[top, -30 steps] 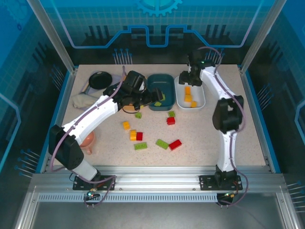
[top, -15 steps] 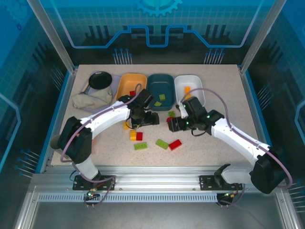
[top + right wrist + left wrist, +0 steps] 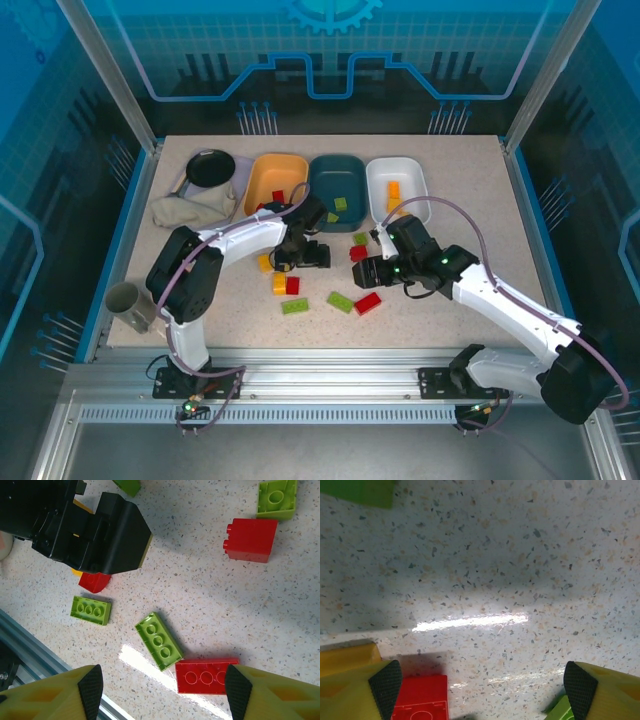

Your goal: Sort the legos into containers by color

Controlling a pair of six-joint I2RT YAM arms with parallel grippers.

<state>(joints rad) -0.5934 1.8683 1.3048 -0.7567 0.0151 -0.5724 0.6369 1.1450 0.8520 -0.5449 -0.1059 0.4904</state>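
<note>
Two grippers, left gripper [image 3: 312, 253] and right gripper [image 3: 364, 268], have come down from the bins [image 3: 330, 178] at upper centre to the loose legos [image 3: 367, 303] mid-frame, jaws apart and empty. About eight remain unsorted; another pick appears imminent.

Overhead gives you the whole table [image 3: 470, 190] from behind; wrist cams face down, close; right shares long red brick [image 3: 206, 676].

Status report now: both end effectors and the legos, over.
Left end effector open, empty, low over table. Right end effector open, empty, above red lego. Several legos loose on table. Both end effectors close together.
</note>
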